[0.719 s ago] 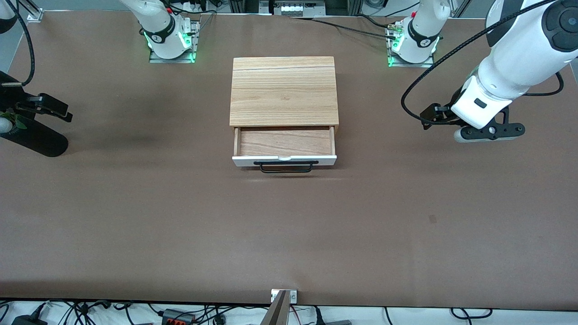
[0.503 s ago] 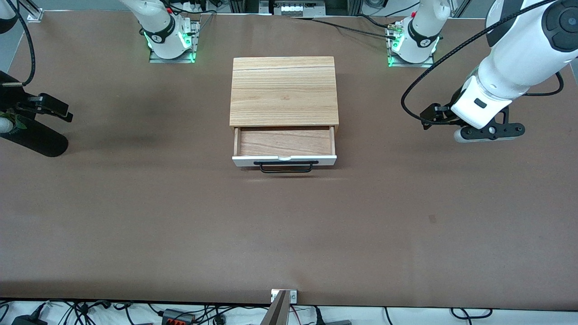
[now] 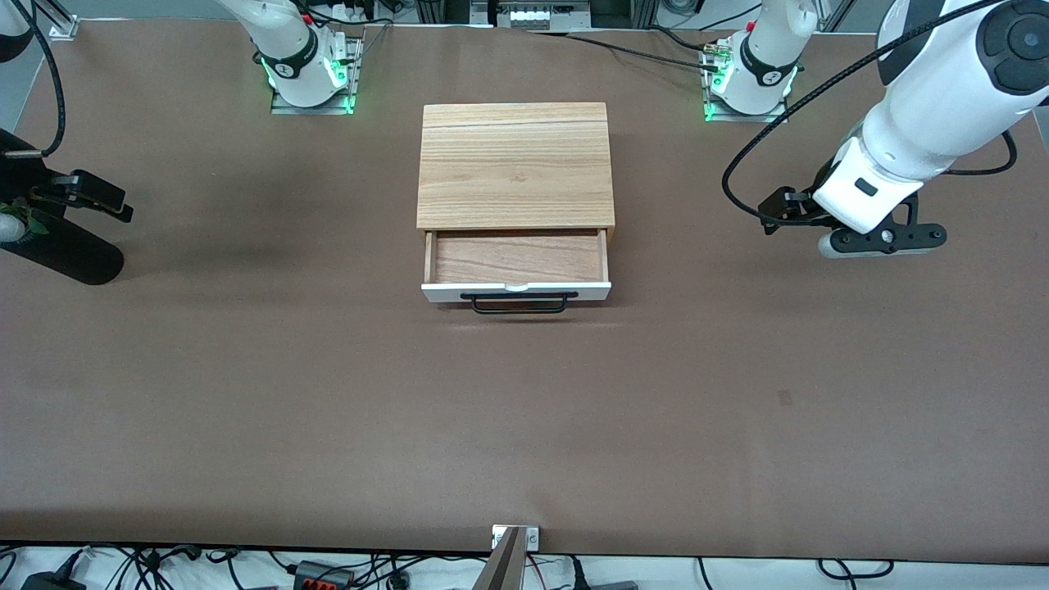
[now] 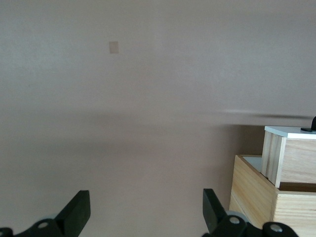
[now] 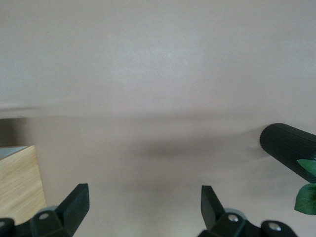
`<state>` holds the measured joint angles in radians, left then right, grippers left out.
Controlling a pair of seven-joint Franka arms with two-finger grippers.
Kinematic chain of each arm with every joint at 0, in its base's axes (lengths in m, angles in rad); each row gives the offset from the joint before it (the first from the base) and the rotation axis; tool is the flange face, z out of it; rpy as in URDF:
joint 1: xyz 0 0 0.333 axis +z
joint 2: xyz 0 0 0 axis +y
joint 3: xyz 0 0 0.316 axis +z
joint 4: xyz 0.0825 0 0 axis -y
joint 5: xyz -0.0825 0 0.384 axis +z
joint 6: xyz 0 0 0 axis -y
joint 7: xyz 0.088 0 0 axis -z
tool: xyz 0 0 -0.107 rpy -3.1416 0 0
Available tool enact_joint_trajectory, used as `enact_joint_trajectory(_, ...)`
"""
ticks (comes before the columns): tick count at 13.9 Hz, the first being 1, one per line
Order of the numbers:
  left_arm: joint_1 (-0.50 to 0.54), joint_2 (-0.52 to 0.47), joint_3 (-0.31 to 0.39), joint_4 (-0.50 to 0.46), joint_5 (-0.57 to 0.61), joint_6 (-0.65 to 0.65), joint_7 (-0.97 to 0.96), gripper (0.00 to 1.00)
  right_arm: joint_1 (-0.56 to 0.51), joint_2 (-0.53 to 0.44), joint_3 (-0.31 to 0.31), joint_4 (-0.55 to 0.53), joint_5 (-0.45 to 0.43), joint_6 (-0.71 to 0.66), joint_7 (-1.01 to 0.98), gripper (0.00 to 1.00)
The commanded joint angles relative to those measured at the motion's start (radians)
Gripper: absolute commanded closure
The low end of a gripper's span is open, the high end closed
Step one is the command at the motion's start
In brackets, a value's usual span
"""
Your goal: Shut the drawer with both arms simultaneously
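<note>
The light-wood cabinet [image 3: 516, 164] stands at the table's middle, toward the arms' bases. Its drawer [image 3: 516, 258] is pulled out toward the front camera, and its tray is empty. The white front panel [image 3: 516, 288] carries the black wire handle [image 3: 519, 306]. My left gripper [image 3: 883, 239] hangs open and empty over the table toward the left arm's end, well apart from the cabinet. The left wrist view shows its open fingers [image 4: 79, 213] and the cabinet's side with the drawer [image 4: 291, 153]. My right gripper [image 3: 78, 190] is open and empty over the right arm's end; its fingers [image 5: 76, 205] show in the right wrist view.
A black ribbed cylinder [image 3: 61, 250] with green leaves stands on the table by the right gripper; it also shows in the right wrist view [image 5: 289, 148]. A small mark [image 3: 785, 397] sits on the brown table [image 3: 524, 426].
The left arm has shifted slightly toward the cabinet and its base. The right arm and the drawer have not visibly moved.
</note>
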<state>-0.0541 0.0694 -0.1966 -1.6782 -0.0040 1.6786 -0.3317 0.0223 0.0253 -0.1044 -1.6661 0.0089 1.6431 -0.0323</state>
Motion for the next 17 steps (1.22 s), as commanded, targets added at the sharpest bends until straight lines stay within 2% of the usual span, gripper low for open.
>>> enact_joint_trajectory(1,-0.024,0.074,-0.001,0.085,-0.016,0.000,0.013,0.00,0.004,0.018,-0.003,0.019,0.002,-0.022,-0.005,0.00)
enact_joint_trajectory(3,-0.039,0.125,-0.004,0.143,-0.019,-0.028,0.011,0.00,0.011,0.042,-0.001,0.019,0.003,-0.049,0.003,0.00)
enact_joint_trajectory(7,-0.062,0.208,-0.006,0.164,-0.097,-0.019,0.010,0.00,0.054,0.099,-0.001,0.020,0.010,-0.106,0.002,0.00)
enact_joint_trajectory(9,-0.075,0.297,-0.006,0.237,-0.134,-0.019,0.014,0.00,0.086,0.135,-0.001,0.023,0.014,-0.089,0.002,0.00)
enact_joint_trajectory(12,-0.145,0.442,-0.003,0.357,-0.134,0.018,0.005,0.00,0.151,0.286,-0.001,0.175,0.013,-0.036,0.000,0.00)
enact_joint_trajectory(14,-0.156,0.501,-0.003,0.376,-0.136,0.079,0.005,0.00,0.188,0.375,-0.001,0.253,0.013,0.010,0.012,0.00)
enact_joint_trajectory(17,-0.159,0.561,-0.004,0.377,-0.137,0.214,0.013,0.00,0.223,0.455,-0.001,0.261,0.035,0.176,0.017,0.00)
